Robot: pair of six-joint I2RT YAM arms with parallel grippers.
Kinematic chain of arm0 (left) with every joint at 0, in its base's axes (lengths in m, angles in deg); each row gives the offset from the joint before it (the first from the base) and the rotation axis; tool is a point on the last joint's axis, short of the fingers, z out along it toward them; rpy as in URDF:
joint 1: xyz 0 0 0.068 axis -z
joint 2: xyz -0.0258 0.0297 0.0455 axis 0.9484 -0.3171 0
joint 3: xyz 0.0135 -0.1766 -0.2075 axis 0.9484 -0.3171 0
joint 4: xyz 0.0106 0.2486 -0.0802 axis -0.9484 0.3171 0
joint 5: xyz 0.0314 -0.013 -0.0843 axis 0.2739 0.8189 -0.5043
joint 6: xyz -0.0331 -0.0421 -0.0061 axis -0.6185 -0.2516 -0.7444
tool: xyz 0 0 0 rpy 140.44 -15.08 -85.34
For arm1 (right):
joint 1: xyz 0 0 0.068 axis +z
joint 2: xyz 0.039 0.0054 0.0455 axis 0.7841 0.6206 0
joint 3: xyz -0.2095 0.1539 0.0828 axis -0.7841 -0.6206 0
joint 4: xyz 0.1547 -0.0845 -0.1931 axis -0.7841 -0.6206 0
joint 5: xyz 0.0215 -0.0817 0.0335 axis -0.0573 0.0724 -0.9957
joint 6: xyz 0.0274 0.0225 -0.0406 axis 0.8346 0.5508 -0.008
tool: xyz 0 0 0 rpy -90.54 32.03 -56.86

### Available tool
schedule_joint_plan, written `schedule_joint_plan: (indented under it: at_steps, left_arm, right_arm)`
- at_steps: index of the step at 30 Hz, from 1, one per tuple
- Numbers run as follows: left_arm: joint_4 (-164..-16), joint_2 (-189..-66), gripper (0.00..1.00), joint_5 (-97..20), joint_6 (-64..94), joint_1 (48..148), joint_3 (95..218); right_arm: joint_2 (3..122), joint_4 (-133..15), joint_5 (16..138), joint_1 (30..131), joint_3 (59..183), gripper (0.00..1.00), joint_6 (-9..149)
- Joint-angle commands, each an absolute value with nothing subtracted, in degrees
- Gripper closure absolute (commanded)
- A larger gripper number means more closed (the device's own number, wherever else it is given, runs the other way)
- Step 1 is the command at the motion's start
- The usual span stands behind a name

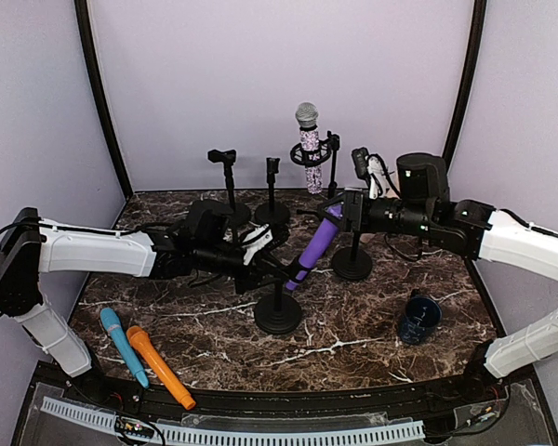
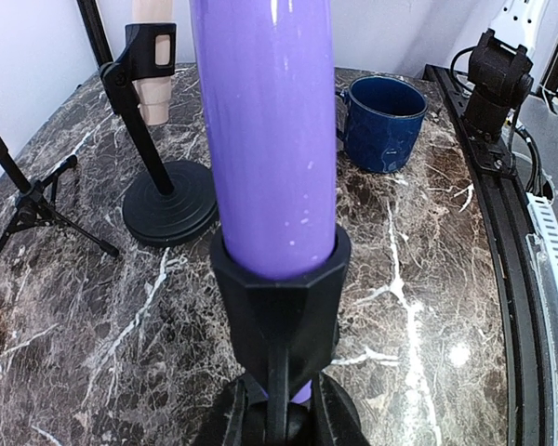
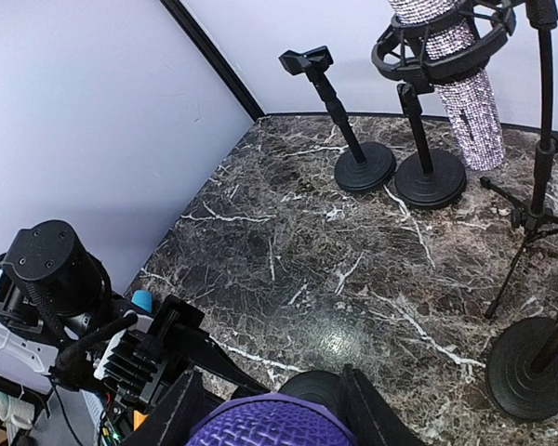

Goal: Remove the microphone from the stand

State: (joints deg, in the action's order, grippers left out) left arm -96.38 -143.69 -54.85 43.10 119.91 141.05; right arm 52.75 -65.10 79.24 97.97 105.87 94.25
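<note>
At the right gripper (image 3: 272, 416): clenched on the mesh head of the purple microphone (image 1: 314, 246), a finger (image 3: 179, 418) pressed to each side of the grille in the wrist view. At the left gripper (image 2: 279, 424): closed, by the look of it, on the neck of the stand (image 1: 277, 314) just under the clip (image 2: 279, 297), bracing it. Sits tilted in that clip near the middle of the marble table (image 1: 372, 321), tail end low and toward the left arm, head end high and toward the right arm. Looks like a hard, straight tube: glossy violet barrel with a few pale specks, no switch in view, seated in a black faceted collar, topped by a domed woven grille of the same purple. Probably handles as light and stiff, with no give under a pinch; slick along the shiny barrel, so likely to slide if taken there; better bite on the textured mesh, though at the risk of denting it under a hard squeeze. Seems held by friction alone, so ought to come free with a steady pull along its own axis, up and out through the collar, not sideways. Could drag the round-based stand over without the bracing hold. Farther out: a dark blue mug (image 1: 418, 318) to the right, a sequinned microphone (image 1: 309, 149) in a ring mount at the back, a blue microphone (image 1: 121, 342) and an orange microphone (image 1: 160, 367) lying flat at the near left.
</note>
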Motion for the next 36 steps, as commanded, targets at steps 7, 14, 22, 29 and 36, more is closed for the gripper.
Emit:
schedule_joint_plan:
  at_steps: [7, 14, 22, 29, 36]
  left_arm:
    - [-91.4, -144.6, 1.00, -52.6, 45.3, 119.3, 140.5]
    - [-91.4, -144.7, 1.00, -52.6, 45.4, 119.3, 140.5]
    - [-91.4, -144.8, 1.00, -52.5, 45.5, 119.2, 140.5]
    - [-91.5, -145.0, 1.00, -52.4, 45.5, 119.3, 140.4]
    - [-91.4, -145.1, 1.00, -52.3, 45.5, 119.3, 140.5]
  right_arm:
    - [49.1, -50.9, 63.9, 97.3, 107.8, 0.77, 90.5]
    - [49.4, -49.4, 59.9, 97.3, 107.4, 0.77, 89.5]
    - [47.8, -52.3, 66.6, 97.3, 108.2, 0.77, 88.2]
    - [49.4, -63.4, 83.2, 97.2, 112.8, 0.78, 91.4]
    - [49.7, -64.2, 84.1, 97.2, 113.2, 0.78, 92.5]
